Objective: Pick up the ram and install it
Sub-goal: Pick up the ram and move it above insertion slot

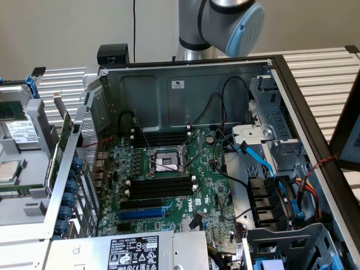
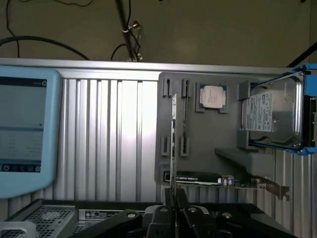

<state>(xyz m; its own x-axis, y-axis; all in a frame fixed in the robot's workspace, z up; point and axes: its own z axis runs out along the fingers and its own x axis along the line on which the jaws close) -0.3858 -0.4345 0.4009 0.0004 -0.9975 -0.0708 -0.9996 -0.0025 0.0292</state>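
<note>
Closest up, tool (image 2: 175, 201) body cut off at view edge; narrow grip on the ram (image 2: 173, 134), seen edge-on, lower end buried in the grip, rest sticking out past it.

Open computer case (image 1: 185, 95) and grey parts tray (image 2: 208, 144), on a ribbed metal table (image 2: 114, 139)
Case holds a motherboard (image 1: 208, 185), a CPU socket (image 1: 167, 161) between banks of black memory slots (image 1: 160, 187), and a blue expansion slot (image 1: 140, 214) (next to those slots). Tray carries a processor (image 2: 212, 96), a hard drive (image 2: 272, 114) and an expansion card (image 2: 223, 179).
</note>
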